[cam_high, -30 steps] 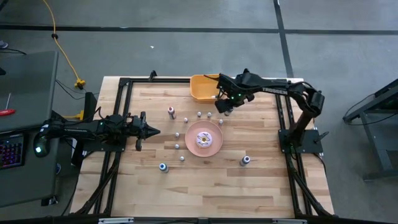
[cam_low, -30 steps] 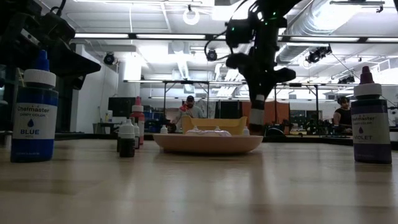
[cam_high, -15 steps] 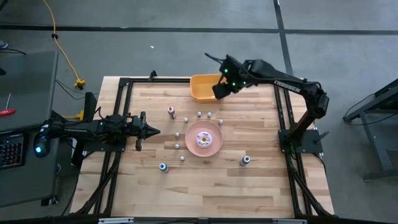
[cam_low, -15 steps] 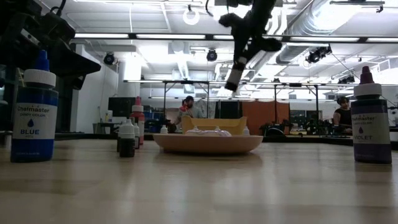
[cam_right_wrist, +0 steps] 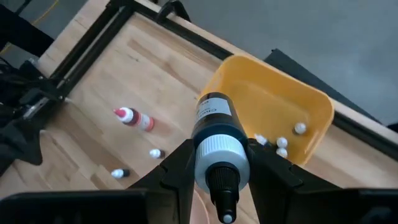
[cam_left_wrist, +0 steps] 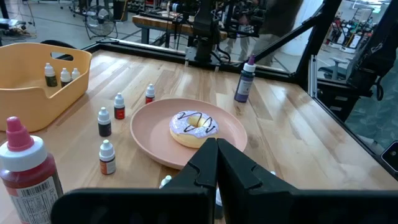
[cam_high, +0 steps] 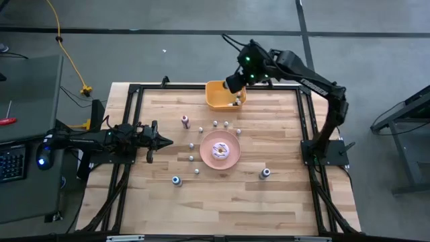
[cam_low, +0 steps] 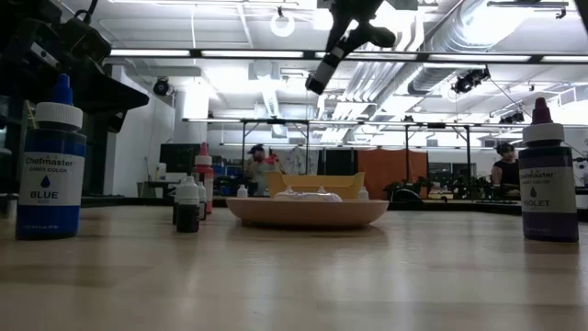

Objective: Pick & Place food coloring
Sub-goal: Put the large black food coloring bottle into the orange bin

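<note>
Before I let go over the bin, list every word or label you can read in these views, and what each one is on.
"Chefmaster", "BLUE": blue bottle, low view.
"Chefmaster", "VIOLET": violet bottle, low view.
A short word, too blurred to read: label of the bottle held in the right claw above the orange bin.
Barcode and fine print, unreadable: red-capped bottle, left wrist view.
Lettering on the right arm, high view: too small to read.
</note>
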